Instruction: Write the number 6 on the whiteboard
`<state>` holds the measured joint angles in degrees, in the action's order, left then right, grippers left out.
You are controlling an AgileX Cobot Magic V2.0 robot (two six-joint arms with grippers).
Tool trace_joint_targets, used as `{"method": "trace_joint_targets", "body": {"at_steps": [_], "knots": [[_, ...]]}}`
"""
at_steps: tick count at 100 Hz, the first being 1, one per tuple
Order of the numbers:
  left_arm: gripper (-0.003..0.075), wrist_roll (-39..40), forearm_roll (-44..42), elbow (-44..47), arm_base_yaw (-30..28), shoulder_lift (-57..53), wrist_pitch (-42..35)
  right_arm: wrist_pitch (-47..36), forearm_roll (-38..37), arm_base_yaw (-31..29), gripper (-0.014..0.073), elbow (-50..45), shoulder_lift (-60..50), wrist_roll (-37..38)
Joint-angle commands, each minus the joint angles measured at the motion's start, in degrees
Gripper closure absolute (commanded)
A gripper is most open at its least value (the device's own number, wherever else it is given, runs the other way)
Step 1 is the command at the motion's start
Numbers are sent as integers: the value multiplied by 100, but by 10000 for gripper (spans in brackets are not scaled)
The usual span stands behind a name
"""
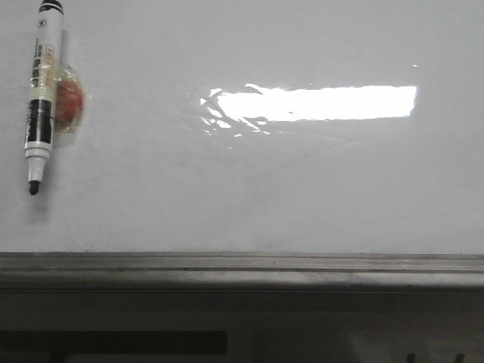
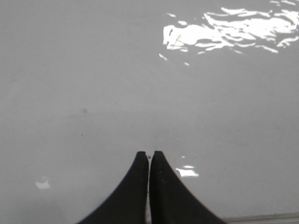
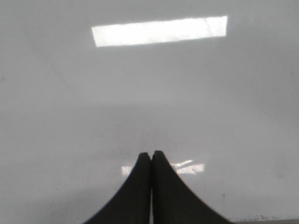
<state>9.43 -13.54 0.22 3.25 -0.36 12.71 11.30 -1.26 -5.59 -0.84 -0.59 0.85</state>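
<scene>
Over on the far left of the front view, a marker point(image 1: 39, 94) sits flat against the whiteboard point(image 1: 249, 189), standing nearly upright with its cap off and the black tip pointing down. It has a white barrel with black bands and some print on it. Right beside it, touching its right edge about halfway down, is a little reddish-orange blob under clear wrap or tape point(image 1: 68, 102), can't really tell what it is.

Moving right, the board is glossy white with a long bright rectangular glare point(image 1: 318, 103) across the upper middle, a bit crinkly at its left end. No 6 on it that I can see, the writing surface looks bare. Along the bottom runs a grey metal ledge point(image 1: 242, 266).

Neither arm shows in the front view. The left gripper point(image 2: 149, 154) shows up in its own wrist view, hanging over plain white board, jaws pressed together with just a hairline gap and nothing held. The right gripper point(image 3: 151, 153) is in the same state in its wrist view: jaws closed tip to tip, empty, with the glare strip reflected on the board beyond.
</scene>
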Motion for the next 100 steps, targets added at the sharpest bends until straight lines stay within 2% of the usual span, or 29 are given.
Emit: {"method": "trace_joint_targets", "body": {"at_steps": [1, 10, 19, 30, 44, 56, 74, 89, 95, 100], "knots": [[739, 36, -44, 263, 23, -176, -567, -608, 52, -25, 657, -147, -106, -21], [739, 36, -44, 263, 23, -176, -603, -760, 126, -25, 657, -147, -106, -21], [739, 36, 68, 253, 23, -176, -991, -791, 212, -25, 657, -147, -106, -21], [739, 36, 341, 214, 23, -166, -1074, -515, 523, -25, 657, 10, -106, -21], [740, 46, 735, -168, 23, -153, -644, -324, 473, -25, 657, 260, -63, -21], [739, 46, 893, -598, 23, 14, -644, -233, 1014, -25, 657, 549, 115, -21], [739, 46, 965, -1405, 23, 450, -63, 554, 1014, -25, 657, 1115, 757, -21], [738, -22, 880, -1817, 23, 925, 44, 881, 1014, -25, 657, 1485, 1323, -21], [721, -22, 880, -1867, 23, 1115, 44, 869, 1014, -25, 657, 1519, 1463, -21], [671, -22, 880, -1867, 23, 1238, 3, 869, 1014, -25, 657, 1519, 1565, -21]]}}
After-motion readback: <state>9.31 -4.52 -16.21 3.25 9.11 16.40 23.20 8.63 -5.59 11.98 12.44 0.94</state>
